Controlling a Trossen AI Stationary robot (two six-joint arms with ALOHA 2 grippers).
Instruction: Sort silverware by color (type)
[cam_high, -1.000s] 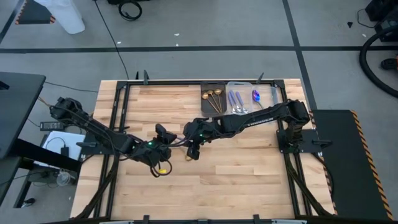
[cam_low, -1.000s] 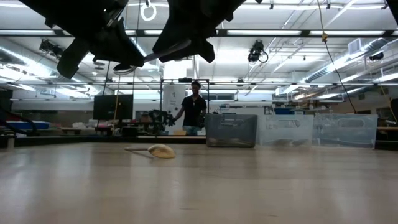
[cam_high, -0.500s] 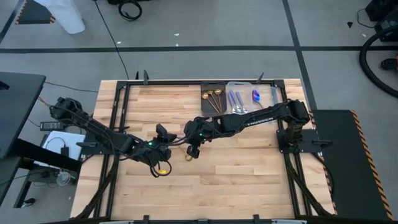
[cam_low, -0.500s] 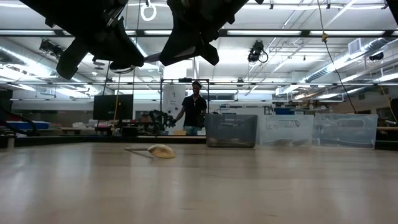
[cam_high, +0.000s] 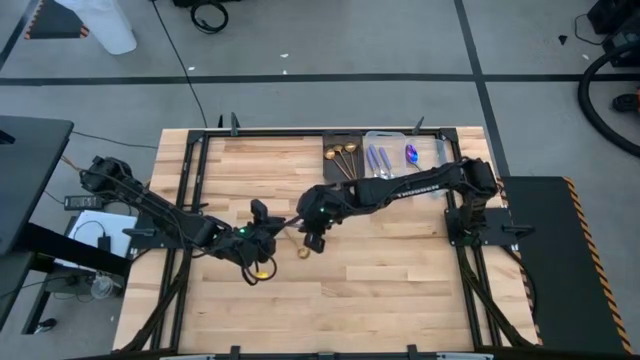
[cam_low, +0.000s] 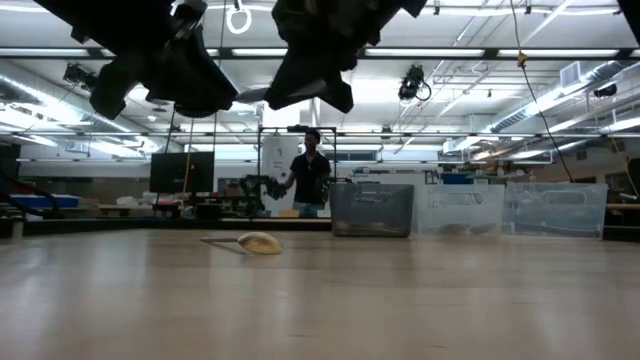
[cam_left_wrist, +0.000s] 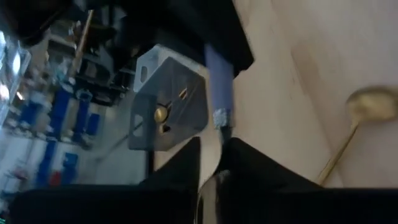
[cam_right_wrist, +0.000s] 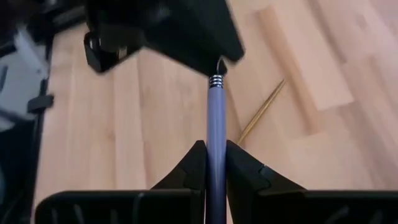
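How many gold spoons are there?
4 gold spoons: three in the dark tray at the far edge, one on the table near the middle. The arms may hide more.

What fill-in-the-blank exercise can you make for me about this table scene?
1. The right pincer is shut on the ____ of the blue utensil.
2. One loose ____ spoon lies on the table.
3. The other gold spoons lie in the ____ tray, not the clear one.

Missing words: handle; gold; dark
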